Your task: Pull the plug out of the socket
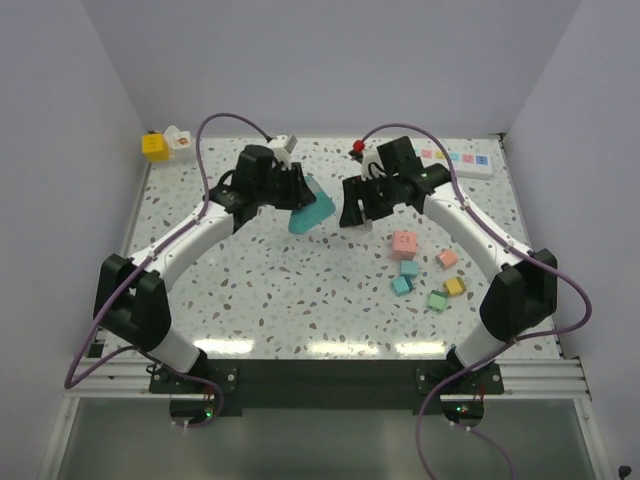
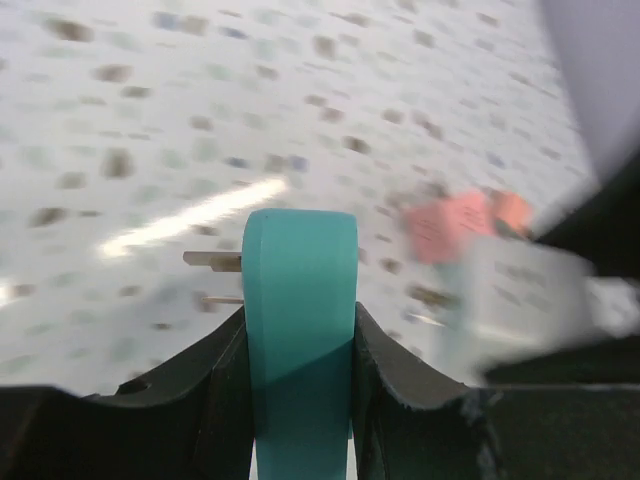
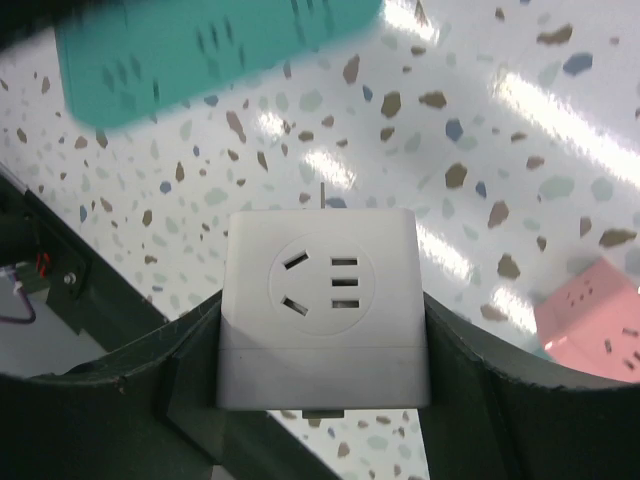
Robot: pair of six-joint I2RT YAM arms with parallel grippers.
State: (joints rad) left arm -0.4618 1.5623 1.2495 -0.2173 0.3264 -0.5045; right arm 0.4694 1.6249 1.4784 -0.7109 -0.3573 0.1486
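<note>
The socket (image 1: 458, 160), a white oblong strip with coloured marks, lies at the back right of the table; both grippers are well clear of it. My left gripper (image 1: 303, 203) is shut on a teal block (image 1: 312, 211) and holds it above the table's middle. In the left wrist view the teal block (image 2: 300, 285) sits between the fingers of that gripper (image 2: 300, 345), with metal prongs (image 2: 212, 260) showing at its left. My right gripper (image 3: 325, 350) is shut on a white cube plug (image 3: 322, 300) with slots on its face. The teal block hangs apart from it.
A pink cube (image 1: 404, 245) and several small coloured cubes (image 1: 440, 285) lie at the right. A yellow block (image 1: 154, 146) and a white piece (image 1: 181, 140) stand at the back left corner. A small red thing (image 1: 357, 150) is on my right gripper.
</note>
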